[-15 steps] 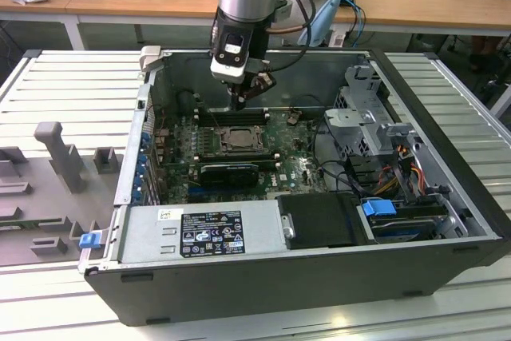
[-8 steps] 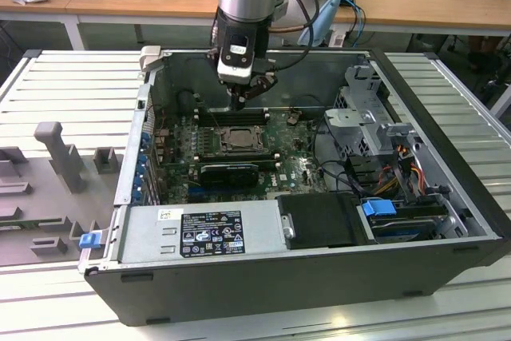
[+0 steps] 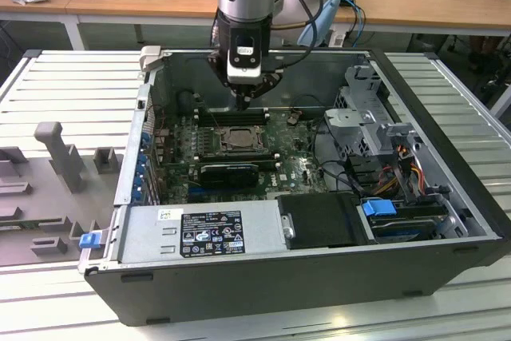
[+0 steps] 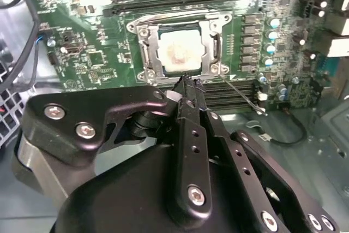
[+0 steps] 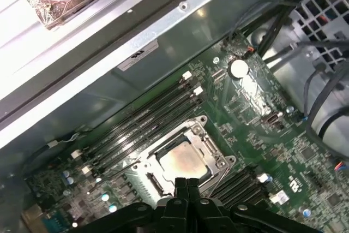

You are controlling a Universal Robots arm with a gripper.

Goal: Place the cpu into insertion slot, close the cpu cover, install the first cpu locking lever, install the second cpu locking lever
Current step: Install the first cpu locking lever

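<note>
The exterior view is looking down into the open computer case point(image 3: 319, 287), well back from the insertion slot point(image 3: 237, 138). Both wrist views are hovering near that slot, facing it from differing angles and sharing it.

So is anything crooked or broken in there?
Nothing looks broken. The cpu sits flat under the cpu cover. One thin metal lever does look odd: it pokes out slantwise from the cover's corner instead of lying along it.

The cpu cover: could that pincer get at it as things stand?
Probably yes: the pincer hangs close over the edge of the cpu cover, tips shut, and nothing lies between them.
</note>
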